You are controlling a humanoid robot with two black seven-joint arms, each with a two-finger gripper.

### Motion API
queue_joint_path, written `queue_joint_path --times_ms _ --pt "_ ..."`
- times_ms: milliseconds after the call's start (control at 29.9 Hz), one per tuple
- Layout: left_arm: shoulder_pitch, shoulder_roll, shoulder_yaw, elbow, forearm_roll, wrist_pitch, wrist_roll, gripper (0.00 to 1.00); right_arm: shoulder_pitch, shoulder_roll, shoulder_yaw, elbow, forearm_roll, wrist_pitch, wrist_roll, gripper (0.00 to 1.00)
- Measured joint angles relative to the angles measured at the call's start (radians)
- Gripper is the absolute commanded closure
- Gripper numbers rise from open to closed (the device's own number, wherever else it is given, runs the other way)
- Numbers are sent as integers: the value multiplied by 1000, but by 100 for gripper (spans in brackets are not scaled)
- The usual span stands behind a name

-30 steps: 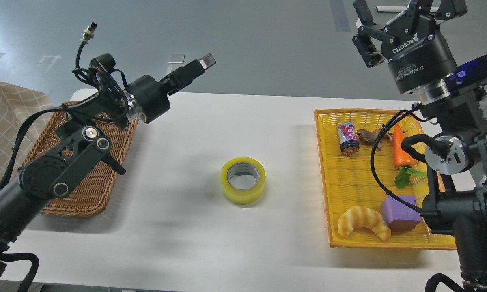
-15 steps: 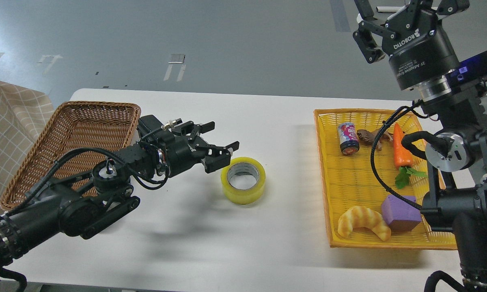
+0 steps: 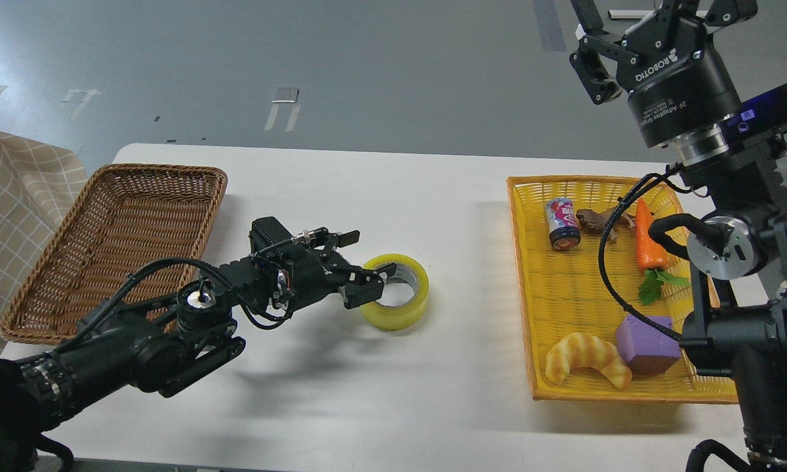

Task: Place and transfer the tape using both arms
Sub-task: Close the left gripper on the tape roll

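The yellow tape roll [image 3: 401,300] lies flat on the white table [image 3: 380,196] near its middle, grey-white core facing up. My left gripper [image 3: 370,262] is open at the roll's left rim; one finger [image 3: 375,275] reaches over the rim toward the core, the other [image 3: 344,237] stays behind and left of the roll. My right gripper [image 3: 636,26] is open and empty, held high above the far end of the yellow basket, partly cut by the top edge.
A brown wicker basket [image 3: 115,242] stands at the left. A yellow basket [image 3: 531,288] at the right holds a can [image 3: 563,223], a carrot [image 3: 648,239], a croissant toy [image 3: 587,359], a purple block [image 3: 646,341] and a small brown figure [image 3: 597,219]. A checked cloth [image 3: 13,190] lies far left.
My left arm has come down from high over the wicker basket to table level and moved right, bringing its open gripper onto the tape's left rim. The right arm has barely moved.
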Motion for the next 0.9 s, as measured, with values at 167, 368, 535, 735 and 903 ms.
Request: queue_joint_path --times_ms 167,368,535,735,903 --pt "0 -27 1 33 -14 -2 -9 18 -1 0 0 -1 -1 0 1 0" --pt "-1 -29 3 37 -13 -7 -47 46 -2 0 -1 -3 -1 0 1 0" --pt "-17 -17 62 37 -12 -8 -86 58 -8 0 -1 -3 -1 0 1 0" --pt "-36 -16 100 57 -16 -8 -91 64 -13 0 -1 -1 -1 0 1 0" --pt "-42 -23 103 80 -16 -6 -92 75 -17 0 2 2 -1 -2 1 0"
